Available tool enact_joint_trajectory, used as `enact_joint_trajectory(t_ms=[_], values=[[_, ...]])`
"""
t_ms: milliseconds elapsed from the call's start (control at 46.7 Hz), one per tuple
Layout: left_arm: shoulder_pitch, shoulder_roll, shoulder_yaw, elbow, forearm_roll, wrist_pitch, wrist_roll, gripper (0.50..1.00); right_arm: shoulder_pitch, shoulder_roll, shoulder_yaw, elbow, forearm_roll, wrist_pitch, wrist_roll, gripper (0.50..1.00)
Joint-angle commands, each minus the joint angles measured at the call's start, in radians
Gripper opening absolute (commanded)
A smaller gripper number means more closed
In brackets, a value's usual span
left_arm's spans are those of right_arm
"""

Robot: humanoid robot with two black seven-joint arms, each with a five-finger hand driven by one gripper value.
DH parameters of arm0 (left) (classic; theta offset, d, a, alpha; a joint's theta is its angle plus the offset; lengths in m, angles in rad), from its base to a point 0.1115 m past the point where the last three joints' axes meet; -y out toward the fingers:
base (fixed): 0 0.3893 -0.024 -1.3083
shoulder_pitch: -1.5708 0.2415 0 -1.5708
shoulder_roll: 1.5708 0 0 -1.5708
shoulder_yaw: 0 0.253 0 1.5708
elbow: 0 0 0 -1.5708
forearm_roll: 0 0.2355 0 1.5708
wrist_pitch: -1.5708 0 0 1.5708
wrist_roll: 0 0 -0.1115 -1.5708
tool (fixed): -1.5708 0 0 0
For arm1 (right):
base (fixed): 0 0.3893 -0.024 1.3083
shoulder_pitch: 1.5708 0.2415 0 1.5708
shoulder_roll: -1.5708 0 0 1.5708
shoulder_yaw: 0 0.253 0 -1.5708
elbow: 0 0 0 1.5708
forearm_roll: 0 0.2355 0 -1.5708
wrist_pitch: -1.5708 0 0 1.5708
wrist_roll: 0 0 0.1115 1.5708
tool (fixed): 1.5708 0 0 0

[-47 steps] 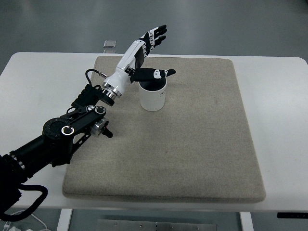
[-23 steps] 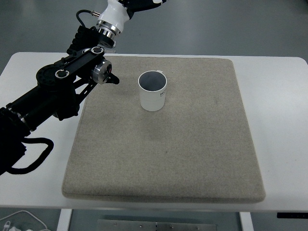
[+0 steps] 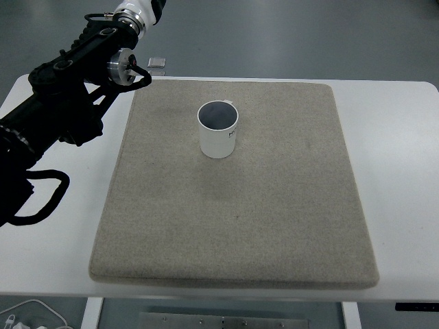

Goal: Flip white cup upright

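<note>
One white cup [image 3: 218,130] upright on beige mat [image 3: 274,226]; white table [image 3: 398,171]; grey floor [image 3: 309,38].

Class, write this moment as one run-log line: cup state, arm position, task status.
white cup: upright on mat, mouth up, untouched | left arm: raised at top-left, hand out of frame | right arm: not in view | task: flip appears done
</note>
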Motion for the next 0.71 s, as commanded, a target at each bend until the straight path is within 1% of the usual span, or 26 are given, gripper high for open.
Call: enact_joint_trajectory(t_ms=[0,128,278,342,407,556,685], values=[[0.0,0.0,0.001,0.035,-0.077,-0.018,0.036,0.992,0.0,0.0,0.0,0.0,-0.001,0.0,0.0,0.928],[0.003,0.001,0.001,0.114,-0.182,-0.077,0.089,0.992,0.0,0.0,0.003,0.0,0.0,0.001,0.0,0.928],[0.006,-0.003,-0.004,0.201,-0.313,-0.172,0.095,0.992,-0.002,0.0,0.004,0.0,0.0,0.001,0.0,0.928],[0.014,-0.003,-0.022,0.215,-0.395,-0.213,0.093,0.992,-0.003,0.0,0.004,0.002,0.002,0.001,-0.002,0.93],[0.017,-0.003,-0.027,0.224,-0.436,-0.238,0.093,0.992,-0.006,0.0,0.004,0.002,0.002,0.001,-0.002,0.928],[0.053,-0.005,-0.039,0.236,-0.45,-0.287,0.092,0.992,-0.008,0.0,0.004,0.002,0.002,0.004,0.0,0.928],[0.073,-0.005,-0.064,0.238,-0.449,-0.328,0.092,0.992,-0.008,0.0,0.006,0.0,0.002,0.035,-0.002,0.928]])
